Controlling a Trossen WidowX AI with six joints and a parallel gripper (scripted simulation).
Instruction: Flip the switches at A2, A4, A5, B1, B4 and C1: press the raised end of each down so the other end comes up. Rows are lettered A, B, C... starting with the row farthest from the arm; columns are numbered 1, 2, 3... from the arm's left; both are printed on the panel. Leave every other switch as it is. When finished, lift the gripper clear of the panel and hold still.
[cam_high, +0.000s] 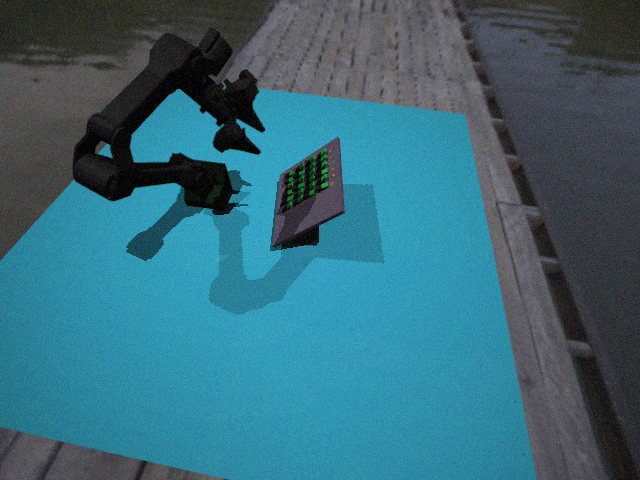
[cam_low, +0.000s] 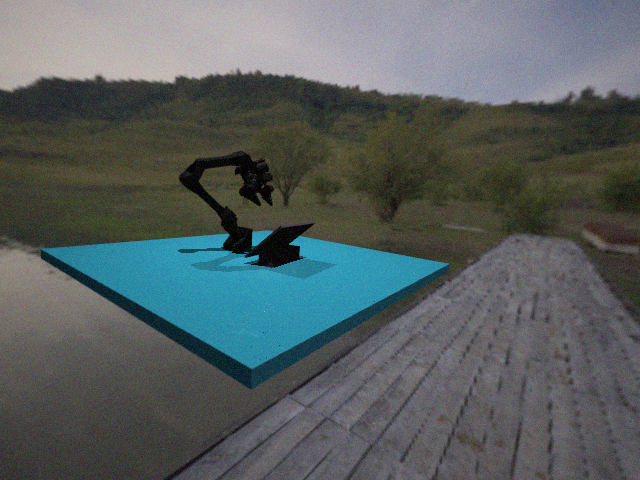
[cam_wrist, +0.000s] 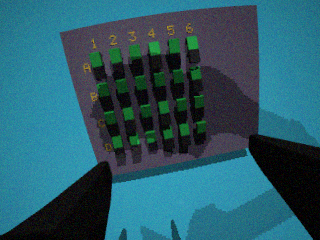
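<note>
Top view first: the black jointed robot arm (cam_high: 134, 134) is seen bent over the bright blue flat table top (cam_high: 258, 335), with its black two-fingered gripper (cam_high: 248, 136) held up in the air, well short of the panel and not touching anything. The fingers are spread wide and nothing is held between them. The task's thing, a tilted purplish-grey rectangular switch panel (cam_high: 310, 211), is propped on a dark stand near the middle of the table, just beyond the arm's base, with the grid of little green-and-black rocker switches (cam_high: 307, 178) packed toward its left side as seen from the arm. Long shadows of arm and panel are thrown across the blue surface.

Exterior view: the same arm is seen side-on, arched like a hook, and the gripper (cam_low: 258, 196) hangs above and a bit behind the panel (cam_low: 281, 235), clearly apart from it. The panel's slope is obvious here, higher on the side away from the arm. A weathered grey wooden boardwalk (cam_low: 491, 361) is seen running past the table.

Wrist view: the panel (cam_wrist: 227, 47) is looked down on from above, with the switches (cam_wrist: 150, 96) laid out in six numbered columns and lettered rows. The two dark fingertips are seen far apart at the bottom corners, well clear of the panel. Which end of each switch is up can't really be made out at this size.
</note>
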